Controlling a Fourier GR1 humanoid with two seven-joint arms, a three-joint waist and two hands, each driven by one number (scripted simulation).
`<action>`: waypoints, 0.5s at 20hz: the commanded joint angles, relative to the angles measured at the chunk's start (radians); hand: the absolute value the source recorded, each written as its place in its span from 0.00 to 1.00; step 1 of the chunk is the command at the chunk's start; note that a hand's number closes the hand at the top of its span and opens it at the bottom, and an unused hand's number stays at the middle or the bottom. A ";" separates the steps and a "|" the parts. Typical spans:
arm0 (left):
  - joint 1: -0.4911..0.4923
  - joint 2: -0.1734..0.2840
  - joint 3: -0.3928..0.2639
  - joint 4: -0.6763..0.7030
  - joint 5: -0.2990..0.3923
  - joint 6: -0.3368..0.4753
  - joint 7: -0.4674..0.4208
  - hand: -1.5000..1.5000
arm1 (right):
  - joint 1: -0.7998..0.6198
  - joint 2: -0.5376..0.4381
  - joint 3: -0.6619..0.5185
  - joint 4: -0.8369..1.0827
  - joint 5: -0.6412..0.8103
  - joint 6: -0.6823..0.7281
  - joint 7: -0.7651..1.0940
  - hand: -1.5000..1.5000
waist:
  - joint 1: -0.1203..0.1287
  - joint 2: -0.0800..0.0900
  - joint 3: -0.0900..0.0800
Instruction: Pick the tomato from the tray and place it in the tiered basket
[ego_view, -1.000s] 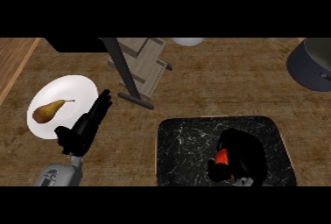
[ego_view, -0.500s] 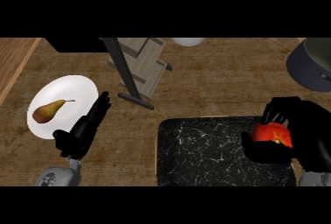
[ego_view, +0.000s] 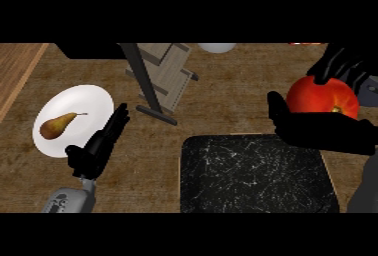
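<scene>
The right hand (ego_view: 325, 131), fingers curled round the tomato (ego_view: 322, 97), has lifted it off the tray (ego_view: 255, 175); tiered basket (ego_view: 159, 75) next; left hand (ego_view: 100, 142) rests open

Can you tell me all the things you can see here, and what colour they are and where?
tomato: one, red, at the right, held above the counter
tray: one, black, speckled, lower middle
plate: one, white, at the left
pear: one, brown, on the plate
basket: one, grey, tiered, top middle
counter: one, brown wood
left hand: one, black, open, beside the plate
right hand: one, black, curled round the tomato
</scene>
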 joint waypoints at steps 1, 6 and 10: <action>0.050 -0.007 -0.030 -0.036 -0.027 0.007 -0.007 0.50 | -0.275 0.002 -0.085 0.128 -0.047 0.121 0.202 1.00 | 0.009 -0.003 0.000; -0.033 -0.015 -0.022 -0.030 -0.016 0.002 0.051 0.50 | -0.534 0.076 -0.106 0.400 0.045 0.008 0.208 1.00 | 0.021 0.000 -0.001; -0.047 -0.029 -0.014 0.020 -0.028 0.015 0.022 0.50 | -0.703 0.069 -0.205 0.613 0.040 -0.010 0.173 1.00 | 0.015 0.006 -0.001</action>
